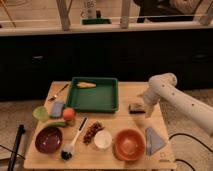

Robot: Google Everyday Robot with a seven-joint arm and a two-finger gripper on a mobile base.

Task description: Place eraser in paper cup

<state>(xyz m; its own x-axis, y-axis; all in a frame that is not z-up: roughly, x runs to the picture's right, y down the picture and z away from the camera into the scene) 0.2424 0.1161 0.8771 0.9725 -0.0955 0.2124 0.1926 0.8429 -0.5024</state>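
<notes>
A wooden counter is seen, and all the things are carried on it. A white arm is brought in from the right of the view, bent at an elbow to the right of the tray and turned down toward the counter. The green tray is set at the back middle of the counter, and a yellow thing is laid in its back left corner.

An orange bowl is placed in front of the tray's right corner, near the counter's front edge. A maroon bowl is placed in front of the tray's left corner. A blue cloth is laid in front and well to the right of the tray. A brush is laid slantwise in front of the tray, between the maroon bowl and the cup.

The tool is held low, right of the tray's front right corner, just beside the eraser's right end. It is open, but whether the eraser is touched cannot be told.

The white cup is stood in front of the tray, just beside the orange bowl. A blue-grey pad is laid left of the tray. The dark eraser is laid flat on the counter, right of the tray's front right corner and well apart from the cup.
</notes>
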